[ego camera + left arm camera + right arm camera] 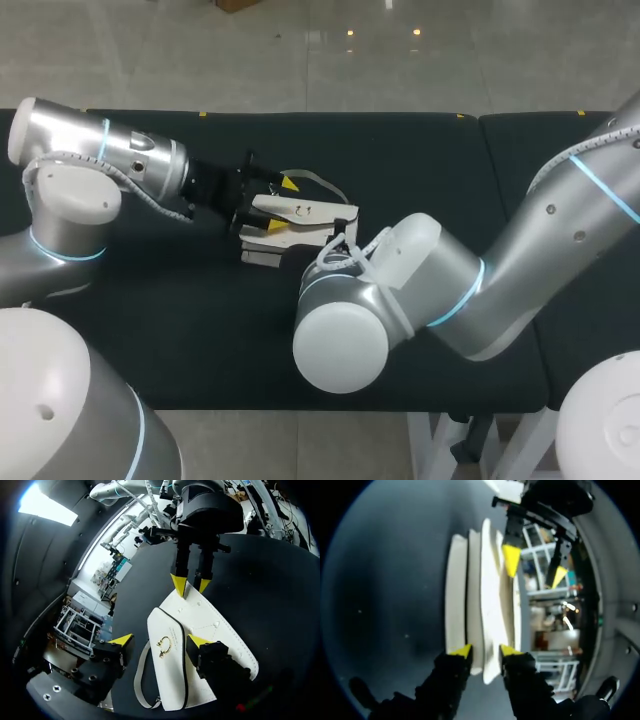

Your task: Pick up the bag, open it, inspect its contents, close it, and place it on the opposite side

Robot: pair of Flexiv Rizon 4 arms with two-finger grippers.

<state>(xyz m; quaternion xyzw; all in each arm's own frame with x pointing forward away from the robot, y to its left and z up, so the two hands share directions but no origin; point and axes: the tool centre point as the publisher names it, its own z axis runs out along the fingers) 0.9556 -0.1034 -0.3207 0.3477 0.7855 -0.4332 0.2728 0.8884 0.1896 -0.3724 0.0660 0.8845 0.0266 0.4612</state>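
Head view: the white bag (300, 215) lies on the dark table (150, 300) near the middle, a little toward my left side, with its pale strap (322, 185) looping out behind it. The left arm (110, 150) comes in low and level, and the left tool (265, 200) is at the bag's left end. The right arm (440, 290) bends in from the other side; its wrist covers the bag's right end, so the tool itself is hidden here.

In the left wrist view the left tool (160, 640) is spread wide over the bag (167, 672). One yellow tip rests over the flap beside the gold clasp (164, 647); the other stands clear of the bag, out past the strap (140, 680). It grips nothing. Ahead, the right tool (190, 585) points down at the bag's far end, fingers close together.

In the right wrist view the right tool (485, 651) is nearly closed, pinching an edge of the bag (487, 595) — white layers fill the gap between its tips, and one more layer lies outside them.
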